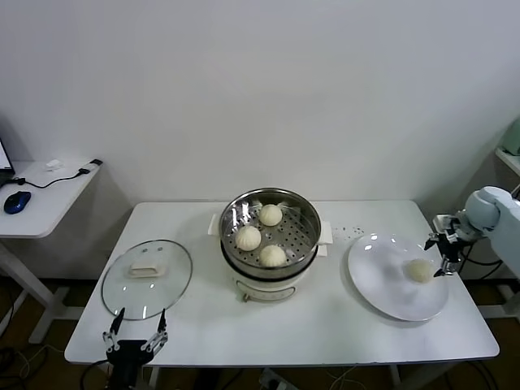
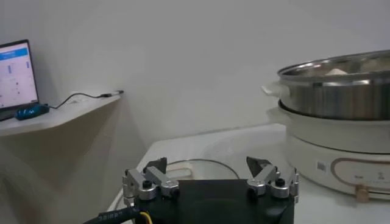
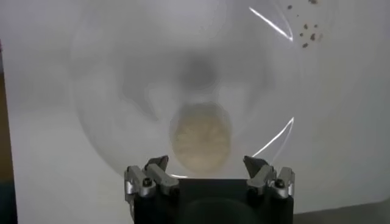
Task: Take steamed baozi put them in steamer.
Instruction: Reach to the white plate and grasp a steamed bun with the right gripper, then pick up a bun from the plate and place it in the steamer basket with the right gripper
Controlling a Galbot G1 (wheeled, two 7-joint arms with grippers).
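Observation:
The steel steamer stands mid-table on its white base and holds three cream baozi on the perforated tray. A fourth baozi lies on the white plate at the right. My right gripper hangs open just right of that baozi, above the plate's edge; in the right wrist view the baozi lies between and beyond the spread fingers. My left gripper is open and empty, parked at the table's front left. The steamer also shows in the left wrist view.
The round glass lid lies flat on the table left of the steamer, just beyond my left gripper. A side desk with a mouse and cable stands at the far left. A wall runs behind the table.

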